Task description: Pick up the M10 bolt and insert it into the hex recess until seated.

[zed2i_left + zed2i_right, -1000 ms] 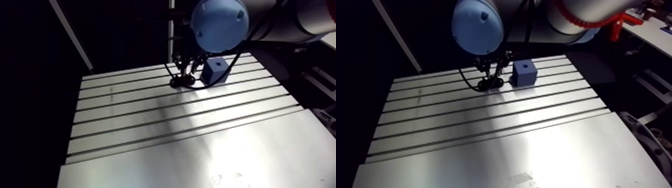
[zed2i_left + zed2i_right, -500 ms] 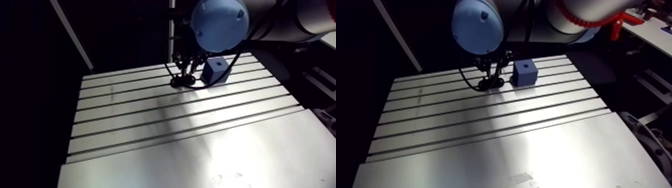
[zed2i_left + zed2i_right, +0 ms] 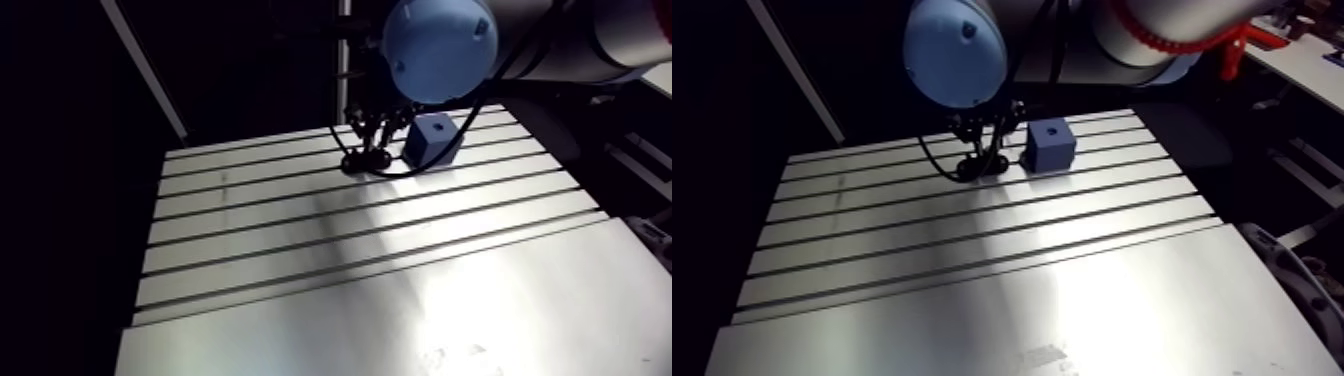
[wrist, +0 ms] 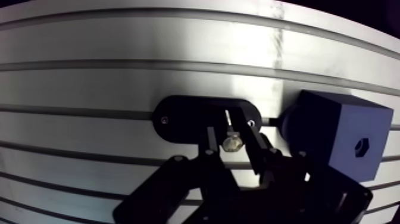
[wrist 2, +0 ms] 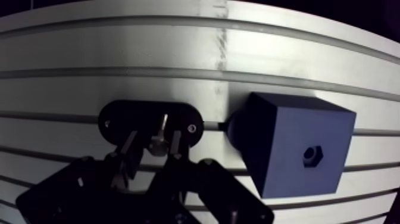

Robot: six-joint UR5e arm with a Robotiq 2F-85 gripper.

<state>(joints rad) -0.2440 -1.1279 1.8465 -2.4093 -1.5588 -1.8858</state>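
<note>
Hangs steeply from above, blue-capped joint (image 3: 440,48) held high. Pincer (image 4: 231,134) points down and slightly forward, very low, its two black fingers (image 4: 257,146) parted a little, tips leaning inward.

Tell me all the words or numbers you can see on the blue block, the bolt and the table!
No text can be read anywhere.
Blue block: no letters, only a six-sided hole.
Bolt: too small to show any marking.
Black plate under the bolt: plain.
Table: faint marks near its front edge, too blurred to read.
</note>
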